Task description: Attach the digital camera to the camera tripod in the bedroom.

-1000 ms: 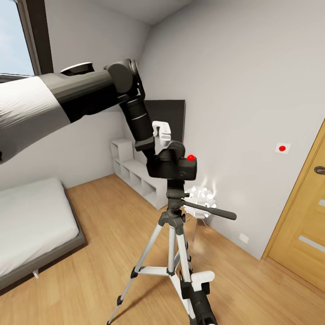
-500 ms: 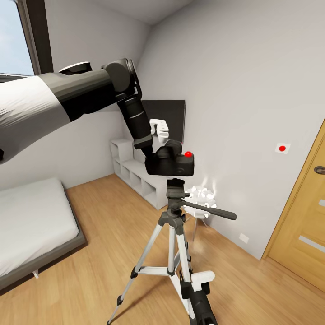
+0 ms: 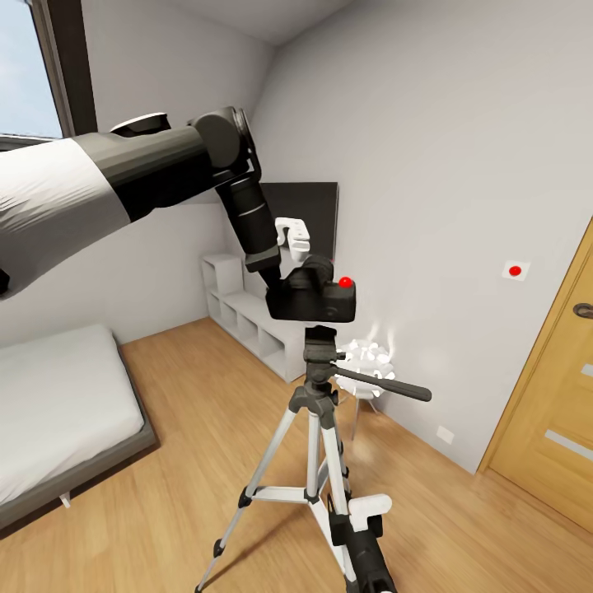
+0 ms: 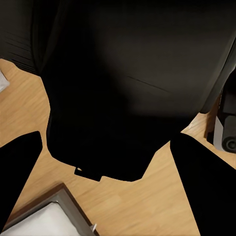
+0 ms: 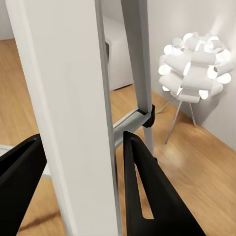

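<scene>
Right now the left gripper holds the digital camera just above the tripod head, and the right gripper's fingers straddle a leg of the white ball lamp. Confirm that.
Not quite. In the right wrist view the fingers straddle a leg of the camera tripod; the white ball lamp stands apart by the wall. The head view shows the left gripper holding the digital camera just above the tripod head.

Camera tripod (image 3: 317, 428) on wood floor (image 3: 181, 502)

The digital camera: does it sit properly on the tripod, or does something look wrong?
The digital camera, held in the left end effector, hangs just above the camera tripod head with a small gap, so it is not mounted.
</scene>
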Robot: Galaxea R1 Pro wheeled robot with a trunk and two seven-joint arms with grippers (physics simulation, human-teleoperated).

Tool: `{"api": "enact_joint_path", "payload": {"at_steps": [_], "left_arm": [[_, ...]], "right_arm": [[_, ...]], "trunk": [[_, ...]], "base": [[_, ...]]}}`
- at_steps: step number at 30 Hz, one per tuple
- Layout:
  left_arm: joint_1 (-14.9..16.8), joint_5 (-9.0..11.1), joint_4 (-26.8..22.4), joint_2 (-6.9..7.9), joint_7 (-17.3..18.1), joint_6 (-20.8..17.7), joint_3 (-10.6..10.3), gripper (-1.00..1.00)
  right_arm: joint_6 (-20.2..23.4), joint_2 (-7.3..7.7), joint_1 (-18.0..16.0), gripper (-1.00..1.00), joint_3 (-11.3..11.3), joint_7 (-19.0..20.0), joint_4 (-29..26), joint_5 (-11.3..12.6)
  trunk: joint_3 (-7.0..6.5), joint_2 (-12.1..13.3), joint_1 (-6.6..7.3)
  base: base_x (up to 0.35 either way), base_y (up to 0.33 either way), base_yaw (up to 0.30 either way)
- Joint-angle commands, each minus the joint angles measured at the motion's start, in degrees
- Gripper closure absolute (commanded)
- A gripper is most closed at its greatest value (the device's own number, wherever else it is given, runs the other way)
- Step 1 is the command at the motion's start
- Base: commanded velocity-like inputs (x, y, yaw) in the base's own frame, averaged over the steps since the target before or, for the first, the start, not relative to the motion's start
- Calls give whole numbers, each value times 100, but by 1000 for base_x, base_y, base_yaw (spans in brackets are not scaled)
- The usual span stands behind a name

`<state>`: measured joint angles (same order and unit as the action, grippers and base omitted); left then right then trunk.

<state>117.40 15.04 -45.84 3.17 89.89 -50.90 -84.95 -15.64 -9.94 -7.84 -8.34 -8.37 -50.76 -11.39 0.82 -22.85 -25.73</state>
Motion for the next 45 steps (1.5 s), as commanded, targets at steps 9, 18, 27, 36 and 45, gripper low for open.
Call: {"api": "enact_joint_path", "payload": {"at_steps": [9, 18, 27, 36, 45], "left_arm": [[11, 16, -20, 0, 11, -124, -21, 100], [11, 17, 86, -147, 11, -139, -21, 100], [5, -181, 293, -290, 11, -139, -21, 100], [-6, -186, 278, -289, 11, -139, -21, 100], [-7, -186, 270, -307, 11, -139, -21, 100]], "right_arm": [[-96, -6, 2, 100, -18, 54, 471, -180], [-97, -6, 2, 100, -18, 54, 471, -180], [-97, -6, 2, 100, -18, 54, 471, -180], [-97, -6, 2, 100, -17, 54, 471, -180], [-97, -6, 2, 100, -18, 54, 470, -180]], "trunk": [[10, -6, -5], [10, -6, -5], [10, -6, -5], [10, -6, -5], [10, -6, -5]], "base": [[0, 0, 0], [0, 0, 0], [0, 0, 0], [0, 0, 0], [0, 0, 0]]}}
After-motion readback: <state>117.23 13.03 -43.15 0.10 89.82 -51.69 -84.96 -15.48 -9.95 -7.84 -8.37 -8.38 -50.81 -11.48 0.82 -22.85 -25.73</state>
